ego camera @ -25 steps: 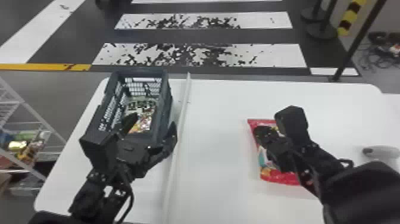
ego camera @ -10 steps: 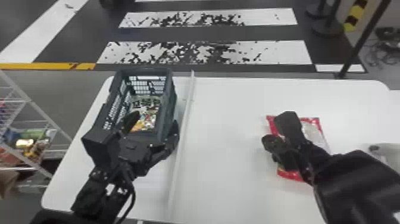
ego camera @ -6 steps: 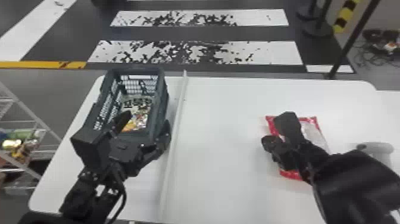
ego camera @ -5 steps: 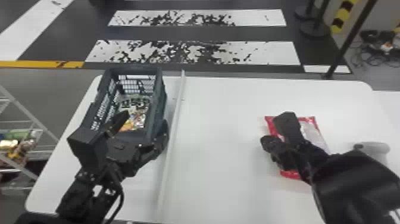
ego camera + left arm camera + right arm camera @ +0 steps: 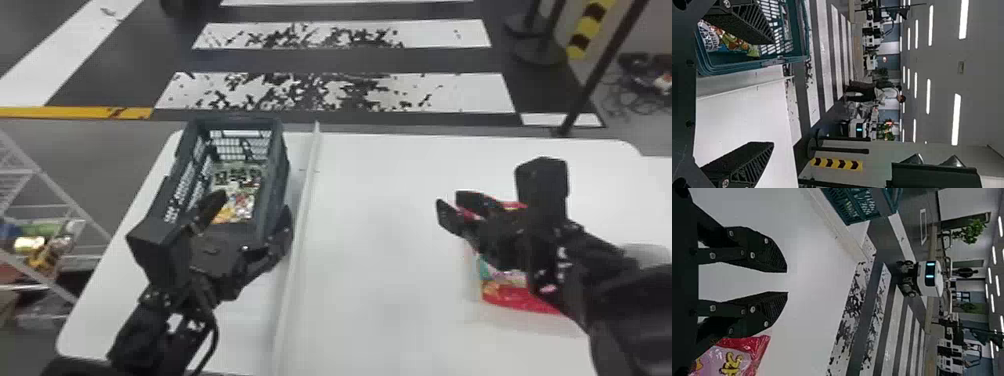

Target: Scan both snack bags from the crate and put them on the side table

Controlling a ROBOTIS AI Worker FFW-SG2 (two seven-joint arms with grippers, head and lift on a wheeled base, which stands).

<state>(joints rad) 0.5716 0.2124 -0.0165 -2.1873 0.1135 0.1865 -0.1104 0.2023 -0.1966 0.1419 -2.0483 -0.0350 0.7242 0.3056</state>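
One left hand (image 5: 251, 205) at near end of crate (image 5: 281, 170), arm in from near left, pointing far. Fingers wide apart, nothing between. Snack bag (image 5: 242, 200) inside crate. White strip (image 5: 298, 215) just right, running near to far. Right hand (image 5: 449, 201): arm from near right, pointing left above red bag (image 5: 520, 298) on tabletop (image 5: 380, 250). Fingers parted, narrower gap, empty.

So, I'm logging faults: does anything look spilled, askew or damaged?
Nothing looks spilled or tipped: the crate stands upright with a snack bag inside, and the red bag lies on the table. Only the white floor stripes beyond look odd, broken up by dark patches.
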